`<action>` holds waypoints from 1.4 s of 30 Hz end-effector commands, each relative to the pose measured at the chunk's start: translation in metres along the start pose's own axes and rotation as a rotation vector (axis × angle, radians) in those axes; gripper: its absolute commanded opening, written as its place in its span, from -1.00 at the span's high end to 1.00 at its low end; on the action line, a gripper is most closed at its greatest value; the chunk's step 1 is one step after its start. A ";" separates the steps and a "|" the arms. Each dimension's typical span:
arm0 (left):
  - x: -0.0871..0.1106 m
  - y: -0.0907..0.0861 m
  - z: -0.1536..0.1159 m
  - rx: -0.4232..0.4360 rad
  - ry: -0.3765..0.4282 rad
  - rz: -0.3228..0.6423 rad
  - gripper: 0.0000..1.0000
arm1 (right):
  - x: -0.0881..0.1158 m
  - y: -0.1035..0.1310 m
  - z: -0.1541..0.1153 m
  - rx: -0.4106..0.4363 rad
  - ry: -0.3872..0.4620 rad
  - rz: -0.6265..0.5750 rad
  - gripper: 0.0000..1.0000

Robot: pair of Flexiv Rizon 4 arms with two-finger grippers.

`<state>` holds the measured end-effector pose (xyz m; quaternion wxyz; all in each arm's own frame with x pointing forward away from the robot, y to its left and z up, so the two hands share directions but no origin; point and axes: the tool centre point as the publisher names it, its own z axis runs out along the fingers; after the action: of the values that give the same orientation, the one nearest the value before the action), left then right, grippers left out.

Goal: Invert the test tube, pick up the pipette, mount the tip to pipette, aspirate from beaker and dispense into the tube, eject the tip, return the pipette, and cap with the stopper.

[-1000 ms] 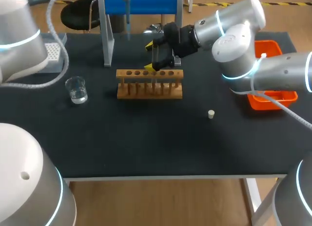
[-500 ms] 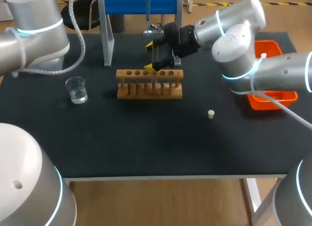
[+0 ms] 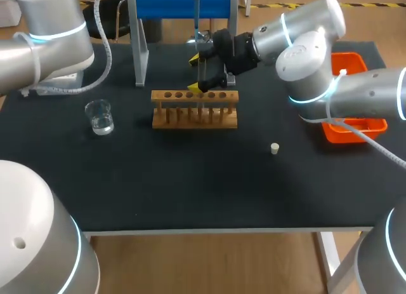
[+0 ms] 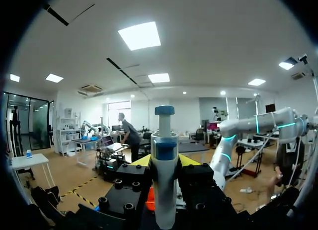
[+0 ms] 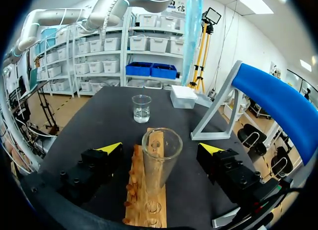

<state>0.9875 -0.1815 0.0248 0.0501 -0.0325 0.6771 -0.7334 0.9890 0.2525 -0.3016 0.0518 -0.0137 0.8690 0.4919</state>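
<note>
Pipette [image 3: 196,11] hangs vertical in the left gripper [image 4: 165,163], whose jaws are clamped on its barrel. Its tip points down, seemingly just above the open mouth of the test tube [image 5: 160,158]. That tube stands upright at the wooden rack [image 3: 190,110], between the right gripper [image 5: 161,148] jaws, which stand apart with a gap on each side. Both long axes look roughly aligned, so dispensing likely needs a straight descent. The black desk [image 3: 190,180] is flat, and the blue stand [image 3: 184,3] is close behind.
</note>
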 end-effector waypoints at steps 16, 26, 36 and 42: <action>0.005 0.010 0.008 0.015 0.003 -0.045 1.00 | -0.001 0.001 -0.001 0.004 0.003 0.000 -1.00; 0.004 0.018 0.013 0.017 0.018 -0.057 1.00 | -0.001 0.001 -0.001 0.004 0.003 0.000 -1.00; 0.000 0.024 0.012 0.012 0.018 -0.065 1.00 | -0.001 0.001 -0.001 0.004 0.003 0.000 -1.00; -0.001 0.026 0.011 0.013 0.016 -0.066 1.00 | -0.001 0.001 -0.001 0.004 0.003 0.000 -1.00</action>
<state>0.9887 -0.1942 0.0006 0.0214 -0.0502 0.6717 -0.7388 0.9890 0.2525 -0.3016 0.0518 -0.0136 0.8690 0.4919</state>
